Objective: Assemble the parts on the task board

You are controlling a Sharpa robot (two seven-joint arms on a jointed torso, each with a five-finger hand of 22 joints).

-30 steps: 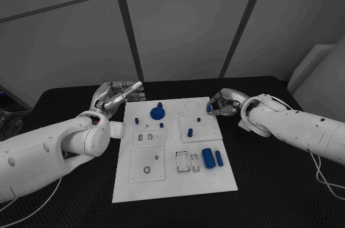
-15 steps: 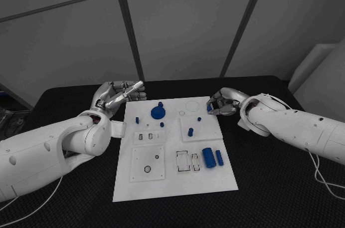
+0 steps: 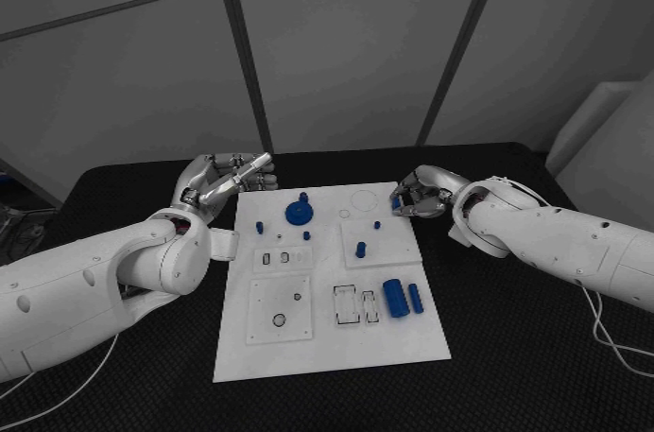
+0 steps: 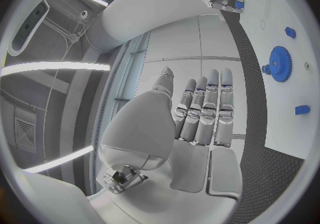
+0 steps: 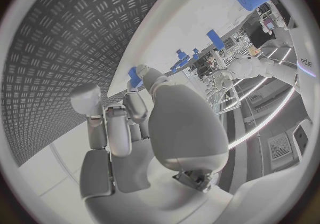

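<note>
The white task board (image 3: pixel 409 342) lies in the middle of the black table. On it sit a blue gear (image 3: pixel 299 213), a few small blue pegs (image 3: pixel 360 250) and two blue cylinders (image 3: pixel 395 298). My right hand (image 3: pixel 420 196) hovers at the board's far right corner and has its fingertips around a small blue part (image 5: pixel 135 77), not yet gripped. The left wrist view catches that part (image 4: pixel 239 5) too. My left hand (image 3: pixel 225 180) is raised beside the board's far left corner, fingers straight (image 4: pixel 203 112) and holding nothing.
Empty outlined slots (image 3: pixel 354 304) and a plate with a round hole (image 3: pixel 280 320) mark the board's near half. Black table surface (image 3: pixel 545 356) runs on both sides of the board. Grey wall panels stand behind the table.
My right hand has edged slightly toward the board's far right corner. The left hand and the parts on the board have not moved.
</note>
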